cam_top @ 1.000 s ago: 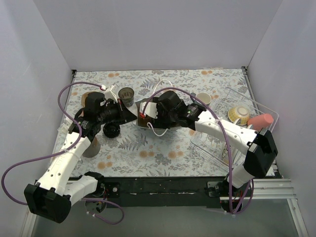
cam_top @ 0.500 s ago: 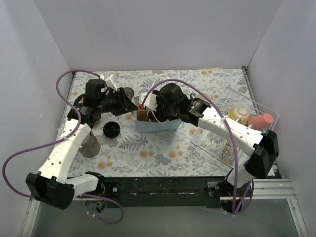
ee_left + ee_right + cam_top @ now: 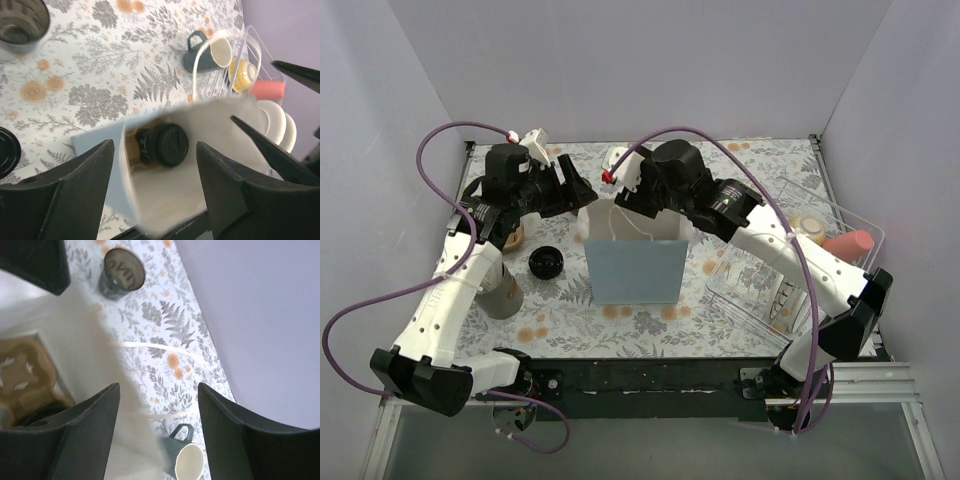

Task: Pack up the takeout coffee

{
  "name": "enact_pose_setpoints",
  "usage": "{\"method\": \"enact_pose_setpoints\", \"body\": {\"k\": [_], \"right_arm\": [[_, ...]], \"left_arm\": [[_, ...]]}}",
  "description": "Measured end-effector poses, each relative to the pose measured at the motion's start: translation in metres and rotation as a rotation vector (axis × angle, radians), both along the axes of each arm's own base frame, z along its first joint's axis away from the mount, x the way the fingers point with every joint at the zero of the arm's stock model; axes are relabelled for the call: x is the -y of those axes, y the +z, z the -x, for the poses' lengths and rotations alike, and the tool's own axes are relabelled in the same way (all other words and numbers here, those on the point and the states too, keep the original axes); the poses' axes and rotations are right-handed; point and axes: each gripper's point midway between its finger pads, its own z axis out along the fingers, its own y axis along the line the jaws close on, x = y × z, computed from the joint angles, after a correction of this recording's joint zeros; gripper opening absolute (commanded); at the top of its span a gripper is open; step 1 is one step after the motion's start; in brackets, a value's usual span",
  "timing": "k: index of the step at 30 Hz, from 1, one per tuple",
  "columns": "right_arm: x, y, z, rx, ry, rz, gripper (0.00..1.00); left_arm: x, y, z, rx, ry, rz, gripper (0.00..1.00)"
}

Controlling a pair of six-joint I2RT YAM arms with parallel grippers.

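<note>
The light-blue paper bag (image 3: 633, 270) stands upright at mid-table with its mouth open. Down inside it, the left wrist view shows the takeout coffee (image 3: 162, 145): a dark cup with a round black lid, resting on brown cardboard (image 3: 131, 150). My left gripper (image 3: 577, 191) hovers over the bag's left rim, jaws wide and empty. My right gripper (image 3: 632, 200) is above the bag's back rim, also open; the bag's white wall (image 3: 75, 355) and a thin white handle cord (image 3: 150, 346) blur past between its fingers without being pinched.
A loose black lid (image 3: 546, 263) and a tall grey cup (image 3: 503, 293) lie left of the bag. A dark tumbler (image 3: 120, 272) stands behind it, a grey handled mug (image 3: 185, 460) to its right. A clear rack (image 3: 790, 290) holds a yellow bowl (image 3: 807, 228).
The bag has risen from lying low to standing tall. Both grippers lifted and moved toward the back. My left gripper went from shut to open.
</note>
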Motion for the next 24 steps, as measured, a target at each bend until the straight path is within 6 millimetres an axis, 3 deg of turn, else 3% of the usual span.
{"method": "enact_pose_setpoints", "body": {"k": [5,8,15,20,24], "right_arm": [[-0.001,0.041,0.000,0.014,-0.044,-0.119,0.70],[0.002,0.046,0.002,0.007,-0.051,-0.137,0.70],[0.007,0.049,0.008,-0.054,-0.096,-0.182,0.70],[0.013,0.089,0.016,-0.095,-0.156,-0.332,0.70],[0.026,0.114,0.040,-0.161,-0.156,-0.451,0.71]], "left_arm": [[-0.017,0.021,-0.009,0.063,0.066,-0.076,0.69],[-0.025,0.031,-0.014,0.095,0.102,-0.106,0.69],[-0.049,0.029,-0.012,0.057,0.218,-0.185,0.69],[-0.087,0.036,-0.010,0.012,0.432,-0.266,0.74],[-0.121,0.019,0.003,-0.066,0.594,-0.371,0.72]]}}
